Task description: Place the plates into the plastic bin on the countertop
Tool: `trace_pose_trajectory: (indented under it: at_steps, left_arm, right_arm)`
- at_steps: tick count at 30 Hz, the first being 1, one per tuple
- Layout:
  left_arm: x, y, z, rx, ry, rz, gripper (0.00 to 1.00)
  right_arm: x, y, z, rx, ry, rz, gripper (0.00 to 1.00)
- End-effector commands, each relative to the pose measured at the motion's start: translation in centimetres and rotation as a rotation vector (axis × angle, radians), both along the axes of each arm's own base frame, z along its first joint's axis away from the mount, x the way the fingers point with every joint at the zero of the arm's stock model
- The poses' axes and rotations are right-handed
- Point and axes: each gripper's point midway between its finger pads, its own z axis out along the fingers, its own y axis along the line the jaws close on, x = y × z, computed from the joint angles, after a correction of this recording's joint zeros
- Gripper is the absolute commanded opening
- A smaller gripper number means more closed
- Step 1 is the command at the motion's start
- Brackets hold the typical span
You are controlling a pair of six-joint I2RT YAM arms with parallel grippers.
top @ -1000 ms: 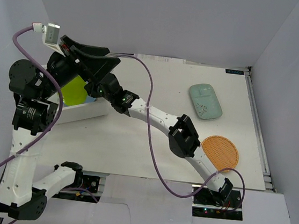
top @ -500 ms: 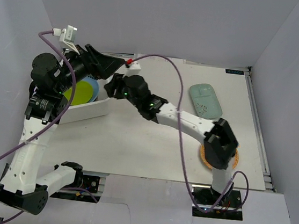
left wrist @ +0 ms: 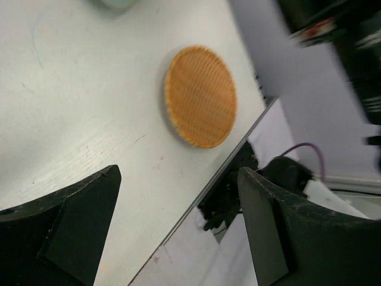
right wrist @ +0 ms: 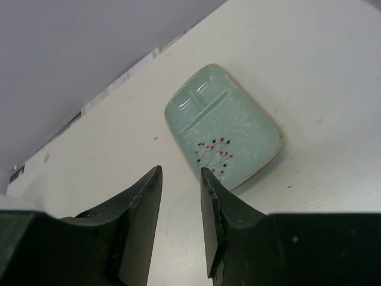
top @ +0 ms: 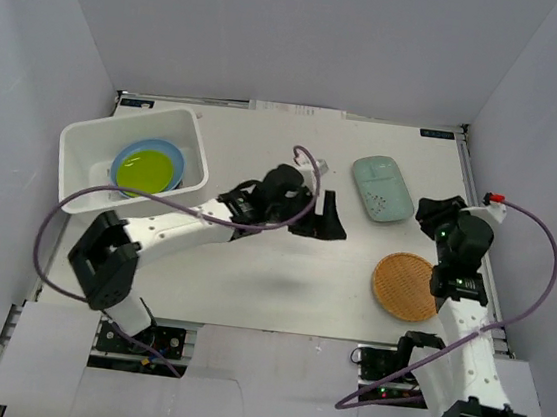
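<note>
Read the right gripper (right wrist: 180, 170) as parted by a narrow gap and empty, with the pale mint plate (right wrist: 223, 126) lying flat just beyond its tips and its long axis slanting across the finger line; treat the right arm as the nearer one for it. Read the left gripper (left wrist: 177, 173) as spread wide and empty, with the tan woven plate (left wrist: 199, 95) ahead and well apart. Take from the top view alone the plastic bin (top: 82, 151), far left on the countertop (top: 250, 286), holding the lime green plate (top: 147, 166) on the blue plate (top: 116, 165); take finger spacing from the wrist views.
</note>
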Motion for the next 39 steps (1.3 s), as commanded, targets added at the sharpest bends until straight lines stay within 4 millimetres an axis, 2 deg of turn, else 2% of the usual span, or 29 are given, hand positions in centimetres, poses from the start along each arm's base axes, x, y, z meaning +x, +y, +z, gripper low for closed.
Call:
trace_pose_trajectory:
  at_steps: [1, 2, 4, 7, 8, 10, 11, 14, 17, 20, 22, 24, 25, 26, 27, 30, 31, 32, 33, 34, 36, 37, 39]
  left_arm:
    - [-0.9, -4.6, -4.7, 0.074, -0.005, -0.059, 0.89]
    - [-2.2, -6.1, -6.0, 0.094, 0.007, -0.100, 0.88]
    - [-2.8, -8.5, -9.2, 0.126, 0.061, -0.154, 0.87]
    - [-3.5, -10.5, -11.2, 0.110, 0.111, -0.191, 0.85]
    - [-3.5, -11.0, -12.7, 0.113, 0.141, -0.193, 0.84]
    - [-3.6, -12.4, -12.8, 0.068, 0.154, -0.224, 0.82]
    - [-3.7, -12.6, -14.6, 0.089, 0.187, -0.231, 0.82]
    - [-3.6, -13.4, -16.4, 0.094, 0.220, -0.232, 0.80]
    - [-4.0, -14.6, -17.9, 0.084, 0.261, -0.280, 0.78]
    - [-3.8, -15.3, -19.0, 0.092, 0.280, -0.286, 0.75]
    - [-3.5, -15.7, -20.4, 0.117, 0.294, -0.279, 0.69]
    - [-3.2, -16.2, -20.6, 0.113, 0.294, -0.275, 0.65]
    - [-3.2, -16.4, -21.4, 0.118, 0.309, -0.269, 0.55]
    - [-3.3, -16.5, -21.7, 0.118, 0.316, -0.268, 0.51]
    - [-3.3, -16.8, -21.5, 0.110, 0.317, -0.271, 0.47]
    - [-3.1, -16.6, -22.4, 0.122, 0.322, -0.250, 0.16]
    - [-3.2, -16.2, -22.0, 0.120, 0.315, -0.243, 0.07]
    - [-3.3, -15.8, -21.9, 0.122, 0.308, -0.238, 0.00]
    - [-3.5, -14.9, -22.4, 0.138, 0.305, -0.224, 0.00]
    - [-3.4, -14.7, -20.6, 0.114, 0.285, -0.223, 0.00]
    - [-3.7, -14.1, -18.3, 0.071, 0.260, -0.230, 0.00]
    - [-4.3, -12.6, -15.9, 0.038, 0.251, -0.229, 0.00]
    - [-4.4, -11.2, -11.8, -0.051, 0.205, -0.222, 0.00]
  right_arm:
    - [-2.1, -2.0, 0.5, 0.028, -0.025, 0.044, 0.38]
    - [-2.7, -2.2, 0.6, 0.032, -0.028, 0.055, 0.38]
    - [-3.3, -2.6, 0.9, 0.057, -0.037, 0.084, 0.38]
    - [-3.7, -1.9, 1.8, 0.074, -0.060, 0.132, 0.38]
    - [-3.7, -1.5, 2.1, 0.096, -0.063, 0.145, 0.38]
    - [-3.7, -0.6, 2.5, 0.118, -0.073, 0.199, 0.38]
    - [-3.7, -0.4, 2.7, 0.110, -0.077, 0.216, 0.38]
    - [-3.8, -0.8, 4.2, 0.073, -0.108, 0.200, 0.38]
    - [-4.1, -0.2, 5.9, 0.071, -0.132, 0.235, 0.38]
    - [-4.3, 0.1, 6.7, 0.075, -0.136, 0.253, 0.38]
    - [-4.8, 0.5, 7.8, 0.075, -0.153, 0.268, 0.38]
    - [-5.1, 0.8, 8.7, 0.078, -0.167, 0.283, 0.38]
    - [-5.2, 1.0, 8.9, 0.082, -0.172, 0.291, 0.38]
    - [-5.2, 1.1, 9.1, 0.086, -0.174, 0.297, 0.38]
    - [-5.3, 1.2, 9.3, 0.091, -0.177, 0.302, 0.38]
    - [-5.4, 1.3, 10.2, 0.097, -0.190, 0.305, 0.39]
    - [-5.5, 1.3, 10.5, 0.094, -0.196, 0.303, 0.39]
    - [-5.5, 1.3, 10.5, 0.094, -0.196, 0.306, 0.39]
    - [-5.5, 1.4, 10.5, 0.097, -0.194, 0.307, 0.39]
    - [-5.5, 1.4, 10.5, 0.110, -0.192, 0.305, 0.39]
    - [-5.5, 1.6, 10.6, 0.124, -0.190, 0.313, 0.42]
    - [-5.6, 1.7, 11.2, 0.129, -0.198, 0.318, 0.43]
    - [-5.7, 1.9, 11.8, 0.128, -0.208, 0.329, 0.46]
